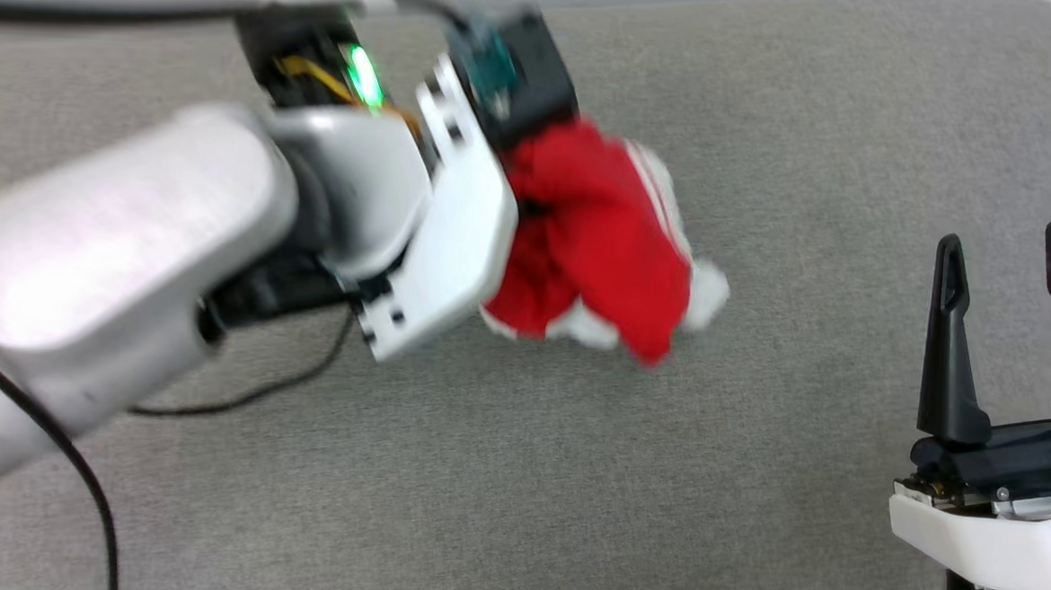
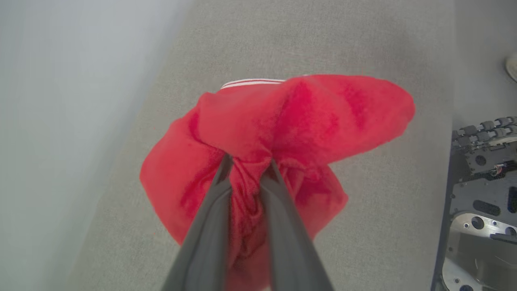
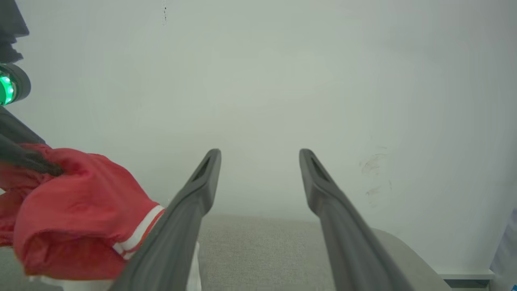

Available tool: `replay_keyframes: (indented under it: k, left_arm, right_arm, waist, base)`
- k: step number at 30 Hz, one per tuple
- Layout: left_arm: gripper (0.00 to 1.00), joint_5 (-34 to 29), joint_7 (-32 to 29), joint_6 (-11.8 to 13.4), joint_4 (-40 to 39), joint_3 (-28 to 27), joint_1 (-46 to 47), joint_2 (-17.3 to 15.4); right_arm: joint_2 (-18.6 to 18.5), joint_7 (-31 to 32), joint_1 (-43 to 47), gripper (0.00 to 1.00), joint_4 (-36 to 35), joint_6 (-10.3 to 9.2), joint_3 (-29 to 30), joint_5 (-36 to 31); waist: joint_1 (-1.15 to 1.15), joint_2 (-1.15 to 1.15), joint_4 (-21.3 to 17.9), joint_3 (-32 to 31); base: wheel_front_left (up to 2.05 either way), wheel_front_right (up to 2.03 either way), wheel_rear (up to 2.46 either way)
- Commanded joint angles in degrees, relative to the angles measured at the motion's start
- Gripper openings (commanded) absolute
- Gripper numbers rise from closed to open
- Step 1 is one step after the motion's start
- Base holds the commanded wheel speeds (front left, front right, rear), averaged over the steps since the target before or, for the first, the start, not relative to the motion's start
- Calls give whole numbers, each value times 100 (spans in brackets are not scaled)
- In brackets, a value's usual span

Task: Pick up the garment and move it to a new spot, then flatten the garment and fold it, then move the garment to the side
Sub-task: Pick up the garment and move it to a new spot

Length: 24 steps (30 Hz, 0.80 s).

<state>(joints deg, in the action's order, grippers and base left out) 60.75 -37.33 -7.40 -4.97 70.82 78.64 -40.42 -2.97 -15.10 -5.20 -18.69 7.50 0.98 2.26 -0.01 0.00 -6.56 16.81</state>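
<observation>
The garment [image 1: 596,245] is a bunched red jersey with white sleeves and striped trim, hanging just above the grey cloth surface [image 1: 570,477]. My left gripper [image 2: 247,163] is shut on a pinched fold of the garment [image 2: 282,125], its fingers buried in red cloth; its pale wrist covers the left of the head view. My right gripper [image 1: 1008,266] stands open at the lower right, well clear of the cloth, nothing between its fingers [image 3: 202,178]. The garment [image 3: 76,218] also hangs at the left of the right wrist view.
A pale wall [image 3: 282,81] rises behind the grey surface. A black cable [image 1: 250,393] trails over the surface below my left arm. Part of the robot's metal base [image 2: 480,210] shows at the right of the left wrist view.
</observation>
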Motion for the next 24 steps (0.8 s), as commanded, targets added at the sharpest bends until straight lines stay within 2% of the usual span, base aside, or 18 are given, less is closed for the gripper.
replay_keyframes:
  k: [1,6,12,17,18,19,20,24]
  left_arm:
    - [0,-3,49,6,3,27,-89,25]
    - [0,-255,28,5,178,240,-662,212]
    - [0,-676,-381,5,364,249,-1811,412]
    - [0,-793,-217,5,650,255,-2302,504]
    - [15,-782,-102,5,720,256,-2318,526]
    - [87,-789,48,5,771,258,-2277,559]
    - [100,-834,262,6,827,254,-2169,577]
    - [100,-957,1346,6,999,128,-1882,657]
  right_arm:
    - [16,-10,58,100,27,-2,-3,49]
    - [15,-11,-13,100,170,-2,-36,67]
    - [15,-11,-63,100,366,-2,-51,86]
    - [14,-10,-37,100,478,-2,-15,92]
    - [15,-11,-29,100,487,-2,1,89]
    - [15,-10,-17,100,508,-2,22,82]
    - [15,-11,-3,100,529,-2,34,69]
    - [15,-10,24,100,611,-2,28,60]
  waist:
    - [1,0,-46,61]
    - [1,0,-106,239]
    - [1,0,-173,387]
    - [1,0,-156,422]
    - [1,0,-137,414]
    - [1,0,-106,394]
    - [1,0,-71,371]
    - [1,0,57,217]
  base:
    - [0,0,0]
    - [0,0,0]
    - [0,0,0]
    - [0,0,0]
    - [0,0,0]
    - [0,0,0]
    - [0,0,0]
    - [0,0,0]
